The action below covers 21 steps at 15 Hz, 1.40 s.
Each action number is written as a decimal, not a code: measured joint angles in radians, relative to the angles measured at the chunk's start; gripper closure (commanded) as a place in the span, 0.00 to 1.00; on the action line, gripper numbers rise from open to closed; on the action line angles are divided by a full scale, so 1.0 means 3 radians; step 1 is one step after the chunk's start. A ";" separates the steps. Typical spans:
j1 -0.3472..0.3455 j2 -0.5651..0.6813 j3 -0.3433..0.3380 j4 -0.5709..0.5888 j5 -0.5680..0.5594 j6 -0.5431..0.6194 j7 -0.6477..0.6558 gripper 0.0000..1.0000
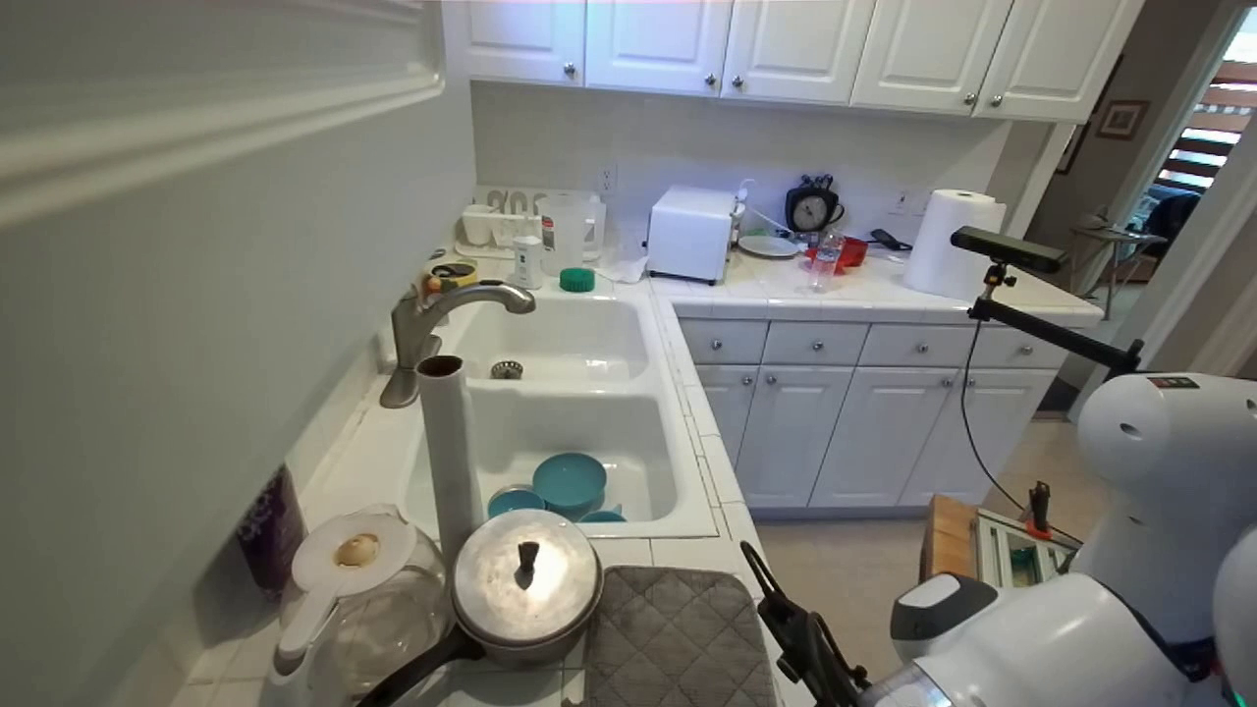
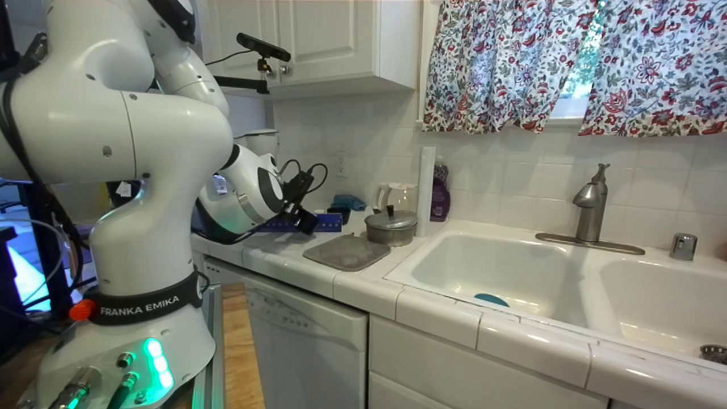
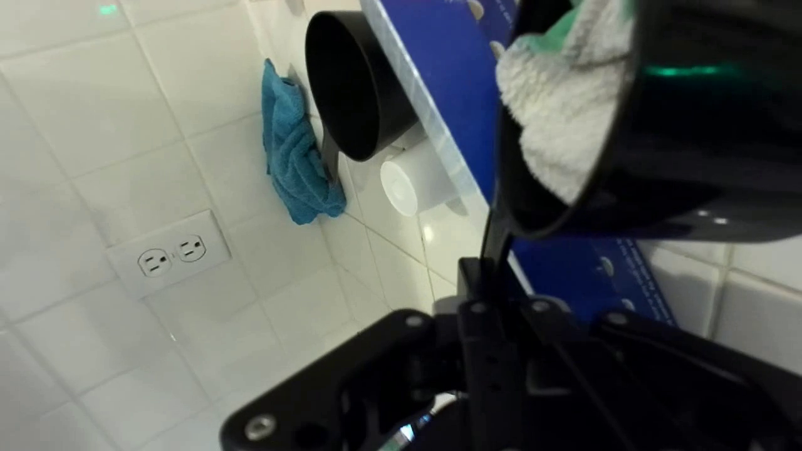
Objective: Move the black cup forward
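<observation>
Black fills the right of the wrist view: the black cup (image 3: 695, 147), near the camera and taken here as the task's, has its thin handle (image 3: 498, 235) pinched in the tool (image 3: 492, 282), which looks drawn in to little more than the handle's thickness. Grasping seems done, so I judge the step in hand to be the carry, or the start of it. The next move calls for taking the cup forward while level, then setting it down before release; if forward means toward the tiled wall (image 3: 106, 125), the blue box (image 3: 454, 81) may lie across that path — a lift over it would be prudent. In an exterior view cup and tool merge into one dark shape, so whether the cup touches the worktop (image 2: 284, 244) is hard to say. Inside the cup sits a bunched cloth (image 3: 567, 106), white with some green, likely to ride along unless the cup tips. On the box's far side, a second black cup (image 3: 357, 86) shows a dark interior with nothing I can make out — and beside it lies a small white cylinder (image 3: 416, 178). In an exterior view the sink (image 1: 589, 417) holds teal bowls (image 1: 570, 483) in its near basin.
</observation>
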 measured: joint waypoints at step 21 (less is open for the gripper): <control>0.0729 0.0246 -0.0071 -0.0003 0.0516 -0.0017 -0.0319 0.00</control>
